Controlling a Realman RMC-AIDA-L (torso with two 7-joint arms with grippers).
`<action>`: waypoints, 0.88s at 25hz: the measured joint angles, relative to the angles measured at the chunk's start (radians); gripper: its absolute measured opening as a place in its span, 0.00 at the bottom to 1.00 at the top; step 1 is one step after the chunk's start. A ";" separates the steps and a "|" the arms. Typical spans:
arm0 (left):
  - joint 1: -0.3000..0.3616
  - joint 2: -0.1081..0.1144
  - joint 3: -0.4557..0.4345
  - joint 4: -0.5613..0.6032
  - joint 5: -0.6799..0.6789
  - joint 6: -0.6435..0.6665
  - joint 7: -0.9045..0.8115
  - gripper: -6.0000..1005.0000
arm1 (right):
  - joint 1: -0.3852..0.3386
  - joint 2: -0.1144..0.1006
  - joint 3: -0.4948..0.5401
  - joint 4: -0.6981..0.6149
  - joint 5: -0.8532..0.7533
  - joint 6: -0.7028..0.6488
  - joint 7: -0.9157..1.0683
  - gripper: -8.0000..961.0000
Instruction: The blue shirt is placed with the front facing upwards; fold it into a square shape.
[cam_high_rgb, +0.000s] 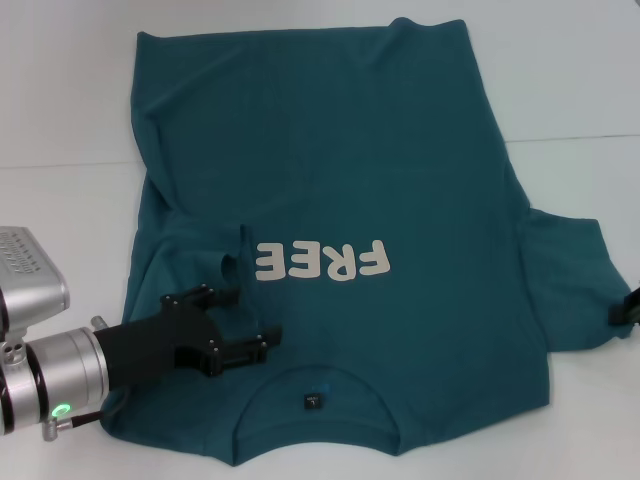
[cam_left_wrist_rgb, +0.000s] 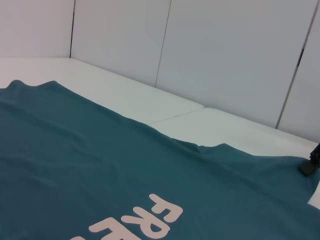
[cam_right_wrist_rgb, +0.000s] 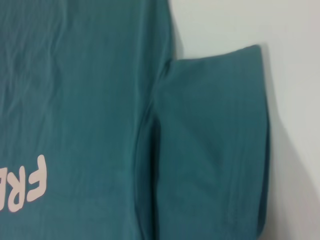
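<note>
L arm reached in from lower left, low over the shirt; left tool (cam_high_rgb: 232, 322) was open, fingers spread above the folded-in left side, near the collar. Right tool (cam_high_rgb: 628, 305) sat at the right sleeve's edge; can't tell its state. Blue shirt (cam_high_rgb: 400, 150) lay front-up on white desk (cam_high_rgb: 570, 80), collar nearest robot, "FREE" fully visible.
</note>
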 joint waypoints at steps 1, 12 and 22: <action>0.000 0.000 0.000 0.000 0.000 0.000 0.000 0.87 | -0.002 -0.003 0.000 -0.007 -0.001 -0.005 0.002 0.03; 0.001 0.002 0.000 0.000 0.000 0.000 -0.002 0.87 | -0.015 -0.040 -0.005 -0.017 -0.009 -0.029 0.006 0.03; 0.005 0.002 0.000 -0.008 0.002 0.006 -0.002 0.87 | -0.016 -0.069 0.000 -0.019 -0.033 -0.034 0.012 0.03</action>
